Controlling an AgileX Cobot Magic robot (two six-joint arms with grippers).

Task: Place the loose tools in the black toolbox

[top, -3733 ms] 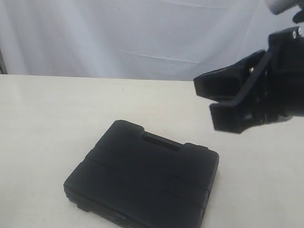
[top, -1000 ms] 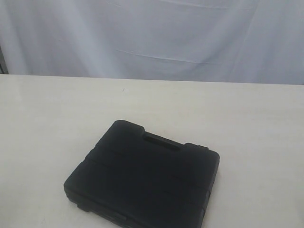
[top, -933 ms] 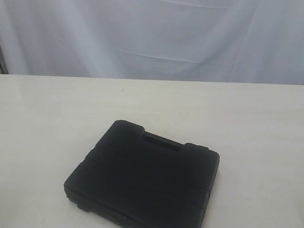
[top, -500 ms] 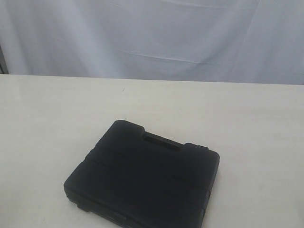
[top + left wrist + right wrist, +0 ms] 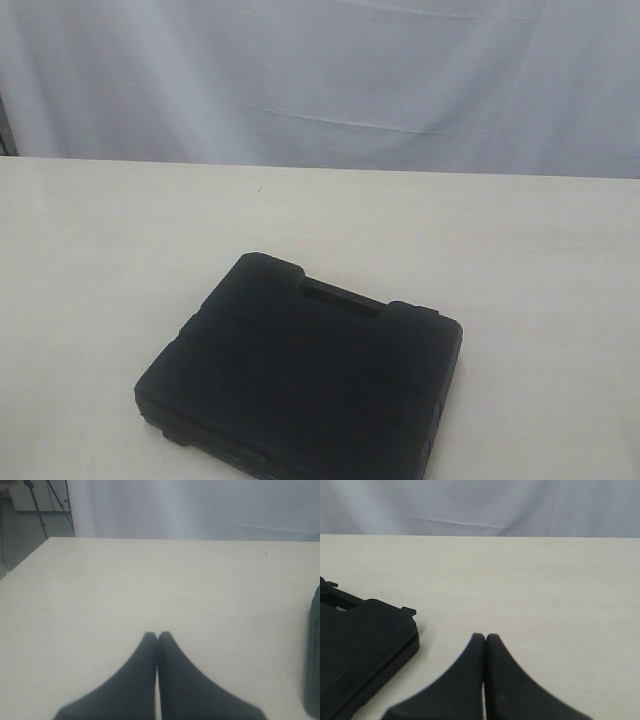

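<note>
The black toolbox (image 5: 300, 375) lies closed and flat on the pale table, slot handle toward the back. Its corner shows in the right wrist view (image 5: 360, 645), and a sliver of its edge in the left wrist view (image 5: 314, 655). No tape measure, utility knife, pliers or tape roll shows in any view. My left gripper (image 5: 157, 636) is shut with nothing in it, low over bare table beside the case. Likewise empty and shut, my right gripper (image 5: 485, 637) sits on the case's other side. Neither gripper appears in the exterior view.
A white cloth backdrop (image 5: 320, 80) hangs behind the pale table (image 5: 520, 260). A tripod leg (image 5: 37, 505) stands on the floor beyond the table's corner in the left wrist view.
The right gripper, which filled the upper right of the exterior view 3.7 s ago, has left that view. Nothing has moved over the last second.
</note>
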